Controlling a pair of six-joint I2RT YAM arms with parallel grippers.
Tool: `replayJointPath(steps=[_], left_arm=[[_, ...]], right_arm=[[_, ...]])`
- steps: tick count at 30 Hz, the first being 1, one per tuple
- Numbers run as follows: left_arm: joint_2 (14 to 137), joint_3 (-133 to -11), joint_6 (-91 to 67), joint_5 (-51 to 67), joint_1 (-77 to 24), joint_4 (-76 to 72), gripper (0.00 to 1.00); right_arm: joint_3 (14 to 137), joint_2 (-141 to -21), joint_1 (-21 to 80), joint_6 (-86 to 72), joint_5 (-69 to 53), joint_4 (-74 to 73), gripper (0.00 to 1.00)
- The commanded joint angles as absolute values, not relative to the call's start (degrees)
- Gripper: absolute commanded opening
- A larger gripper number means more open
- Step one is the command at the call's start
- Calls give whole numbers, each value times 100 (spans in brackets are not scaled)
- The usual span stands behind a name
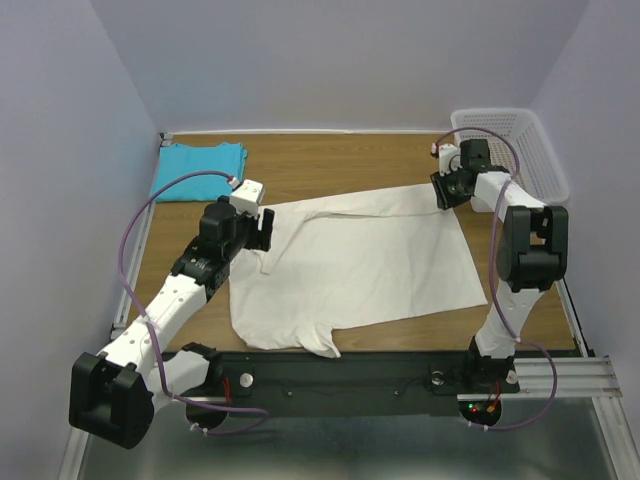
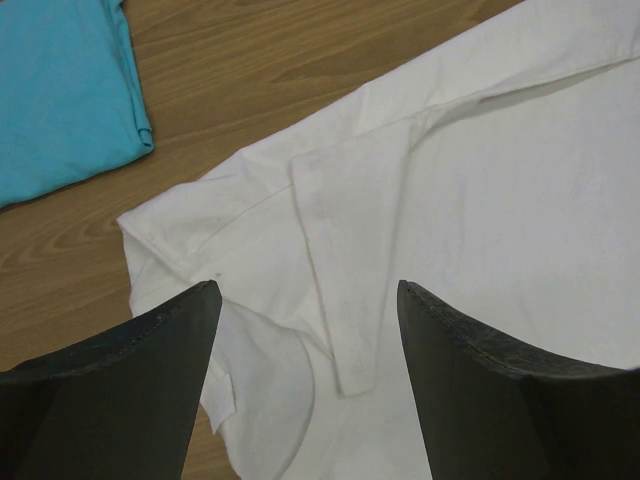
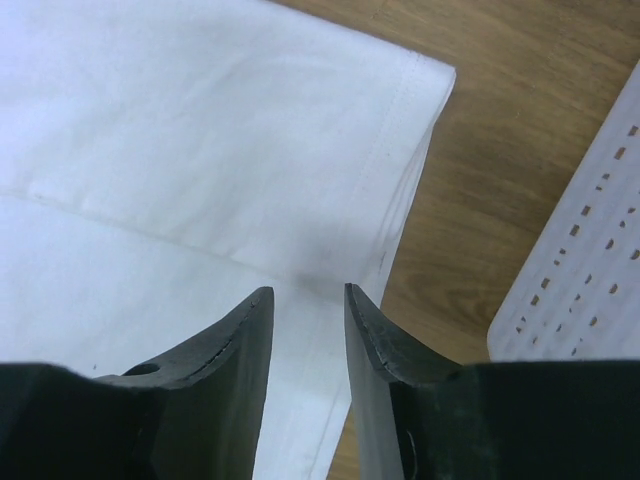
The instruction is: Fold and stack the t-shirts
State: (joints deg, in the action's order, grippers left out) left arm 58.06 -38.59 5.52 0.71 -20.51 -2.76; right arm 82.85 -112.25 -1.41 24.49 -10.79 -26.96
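The cream-white t-shirt (image 1: 350, 265) lies spread across the middle of the table, its top edge folded over and one sleeve sticking out at the near edge. My left gripper (image 1: 262, 230) hovers open over its left side, above a folded sleeve (image 2: 345, 270) and the collar. In the left wrist view the gripper (image 2: 310, 290) holds nothing. My right gripper (image 1: 442, 195) is at the shirt's far right corner. In the right wrist view it (image 3: 305, 290) stands narrowly open over the hemmed corner (image 3: 400, 130). The turquoise t-shirt (image 1: 200, 168) lies folded at the back left and also shows in the left wrist view (image 2: 60, 90).
A white plastic mesh basket (image 1: 540, 150) stands at the back right, close to my right gripper, and its edge shows in the right wrist view (image 3: 580, 290). Bare wooden table (image 1: 340, 160) lies behind the white shirt. Walls close in the left, back and right sides.
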Motion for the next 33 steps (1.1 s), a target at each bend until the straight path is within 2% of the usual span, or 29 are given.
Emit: replayJointPath(steps=[1, 3, 5, 6, 7, 12, 19, 23, 33], left_arm=[[5713, -3885, 598, 202, -2039, -536, 83], [5748, -3858, 580, 263, -2039, -597, 83], [5896, -3876, 528, 307, -2039, -641, 83], [5976, -3928, 501, 316, -2039, -650, 82], [6177, -3972, 379, 351, -2039, -659, 83], [7143, -4376, 27, 571, -2013, -598, 82], [9023, -5491, -570, 1000, -1724, -430, 79], [9614, -6028, -861, 1529, -1363, -510, 74], [10679, -6917, -826, 1450, -1301, -150, 63]], right_arm=[[8157, -10531, -105, 2646, -1239, -2593, 41], [8043, -10337, -97, 2532, -1633, -2601, 42], [7955, -10117, -88, 2383, -2107, -2637, 48], [7884, -9899, -97, 2243, -2745, -2706, 52], [7718, -9801, -97, 2163, -3438, -2724, 53], [7058, -9466, -88, 1715, -4866, -2707, 53], [6373, -9220, -97, 1933, -4896, -2672, 53], [6100, -9150, -97, 1951, -5001, -2522, 53], [6029, -9026, -97, 2030, -4887, -2496, 54]])
